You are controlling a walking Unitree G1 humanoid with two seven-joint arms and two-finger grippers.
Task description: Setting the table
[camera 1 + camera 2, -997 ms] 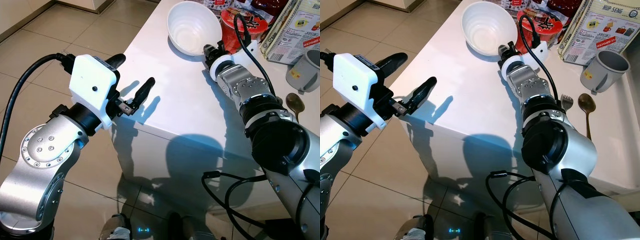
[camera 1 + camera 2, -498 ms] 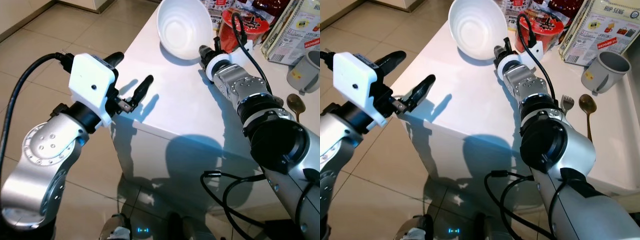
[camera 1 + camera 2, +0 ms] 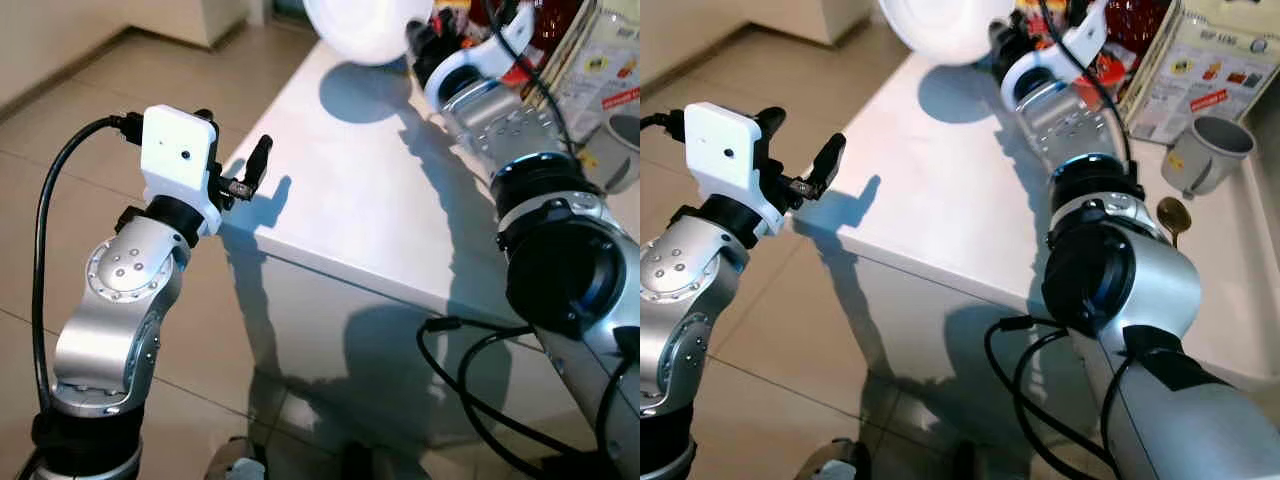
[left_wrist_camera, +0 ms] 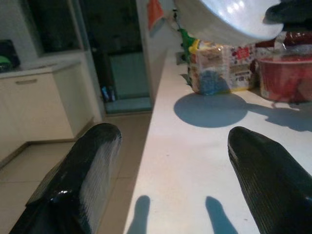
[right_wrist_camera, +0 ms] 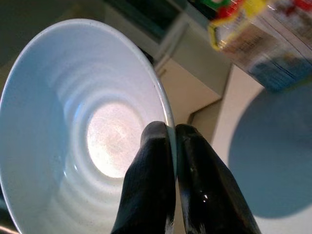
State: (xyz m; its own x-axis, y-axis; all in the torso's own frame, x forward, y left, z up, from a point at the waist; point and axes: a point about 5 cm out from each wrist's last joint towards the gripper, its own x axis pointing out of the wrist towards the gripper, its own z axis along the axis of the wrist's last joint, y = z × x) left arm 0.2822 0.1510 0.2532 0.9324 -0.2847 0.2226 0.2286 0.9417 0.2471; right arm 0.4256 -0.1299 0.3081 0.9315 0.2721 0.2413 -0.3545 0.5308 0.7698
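A white bowl (image 3: 358,24) hangs tilted in the air above the far end of the white table (image 3: 370,200), casting a round shadow there. My right gripper (image 5: 171,129) is shut on the bowl's rim (image 5: 165,117), one finger inside and one outside. The bowl's hollow (image 5: 87,136) faces the right wrist camera. My left gripper (image 3: 800,140) is open and holds nothing, hovering just off the table's near left corner. Between its fingers (image 4: 92,161), the left wrist view shows the tabletop and the bowl's underside (image 4: 229,19).
At the table's far right stand a grey mug (image 3: 1200,150), a spoon (image 3: 1170,215), a printed box (image 3: 1200,70) and a red noodle cup (image 4: 285,78). Snack packs (image 4: 217,63) sit at the back. Tiled floor (image 3: 60,220) lies to the left.
My right gripper has lifted the bowl off the table, upward and further back. The head view has shifted. My left gripper remains open by the table corner.
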